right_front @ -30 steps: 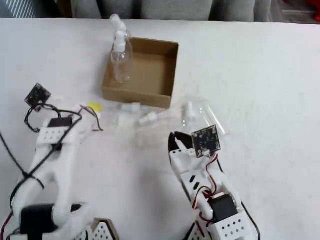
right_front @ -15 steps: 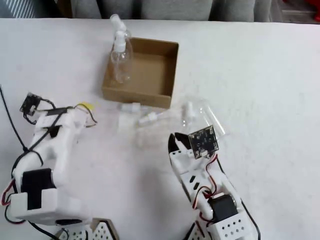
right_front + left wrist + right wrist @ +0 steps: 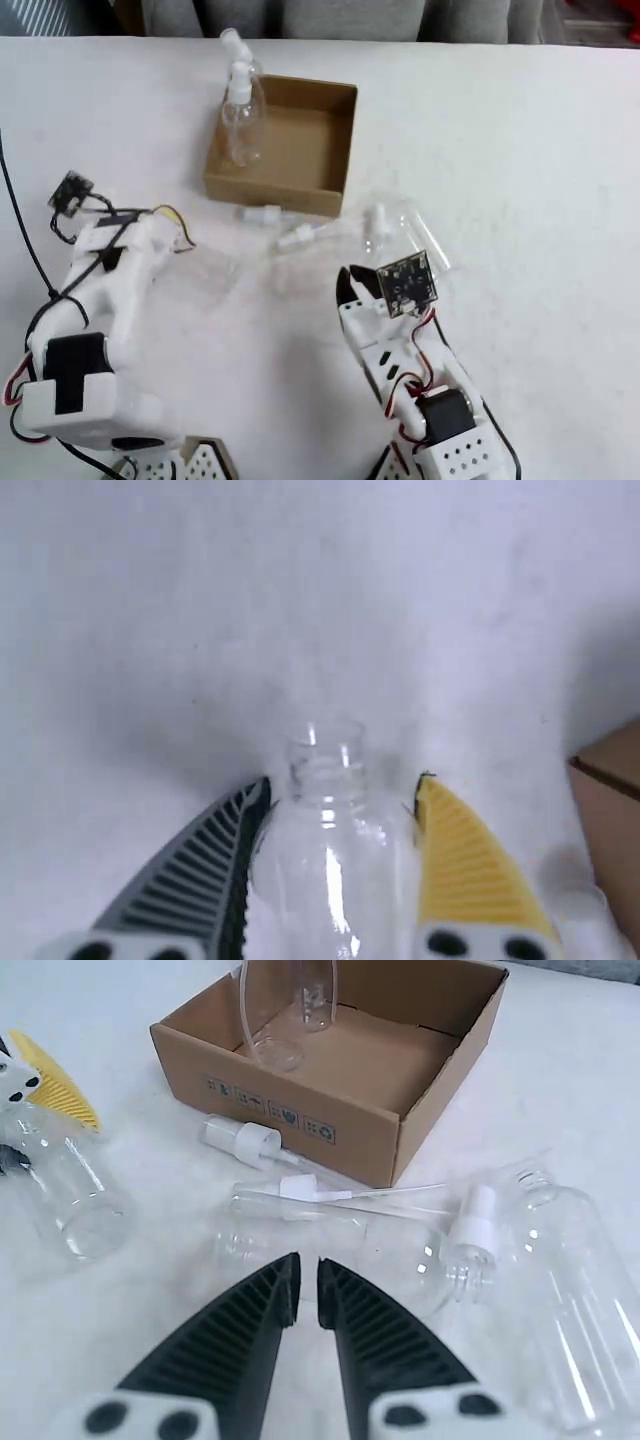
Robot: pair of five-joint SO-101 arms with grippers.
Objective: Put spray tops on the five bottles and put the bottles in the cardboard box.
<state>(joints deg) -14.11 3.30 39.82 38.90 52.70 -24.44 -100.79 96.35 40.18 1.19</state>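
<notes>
My left gripper (image 3: 340,790) is shut on a clear bottle (image 3: 330,870) that has an open neck with no top. In the high view this gripper (image 3: 178,238) sits left of the cardboard box (image 3: 330,185), and its bottle (image 3: 212,268) lies low over the table. Two bottles with spray tops (image 3: 240,110) lean in the box's far left corner. Two loose spray tops (image 3: 262,215) (image 3: 300,237) lie in front of the box. My right gripper (image 3: 308,1282) is slightly open and holds nothing, just short of a lying clear bottle (image 3: 330,1245). Another bottle (image 3: 570,1280) lies beside it.
White table all round, with open room on its right half and toward the front between the two arms. A small spray top (image 3: 470,1225) rests against the neck of the bottle on the right. The box walls (image 3: 300,1110) stand close behind the loose parts.
My left arm is still in about the same place, with its bottle just left of the parts in front of the box. The right arm has not moved.
</notes>
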